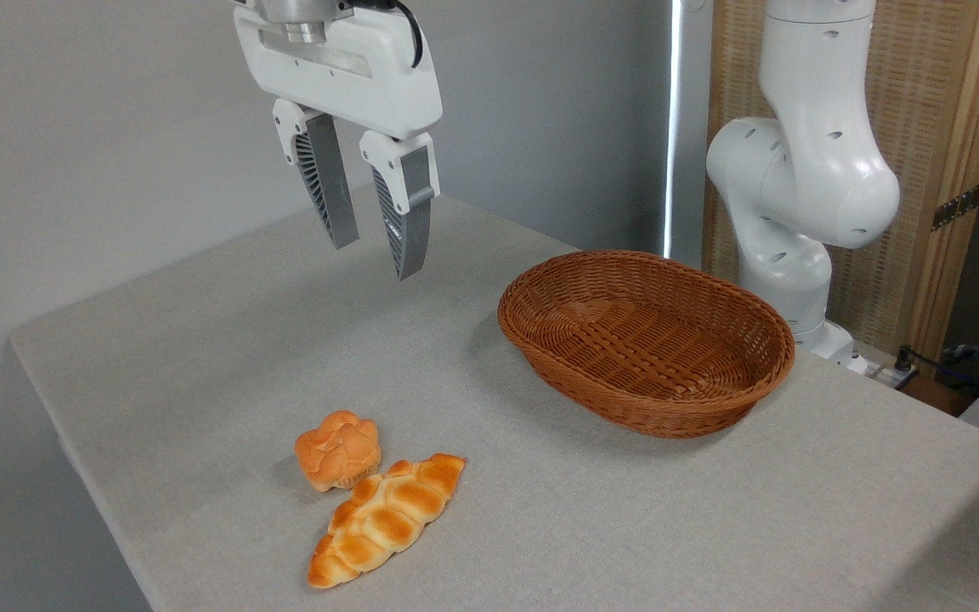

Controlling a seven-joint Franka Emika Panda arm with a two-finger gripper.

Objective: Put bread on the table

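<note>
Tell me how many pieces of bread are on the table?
2. The long braided loaf lies near the table's front edge; the small round bun sits touching its upper left side. The basket looks empty.

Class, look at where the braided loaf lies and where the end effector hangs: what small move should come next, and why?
Probably none beyond lifting away: the braided loaf already lies on the table, outside the wicker basket, which holds nothing. The end effector hangs open and unloaded, well above it.

The braided golden-orange bread [387, 520] lies flat and diagonal on the grey-beige cloth table [226, 340], near its front edge.
</note>
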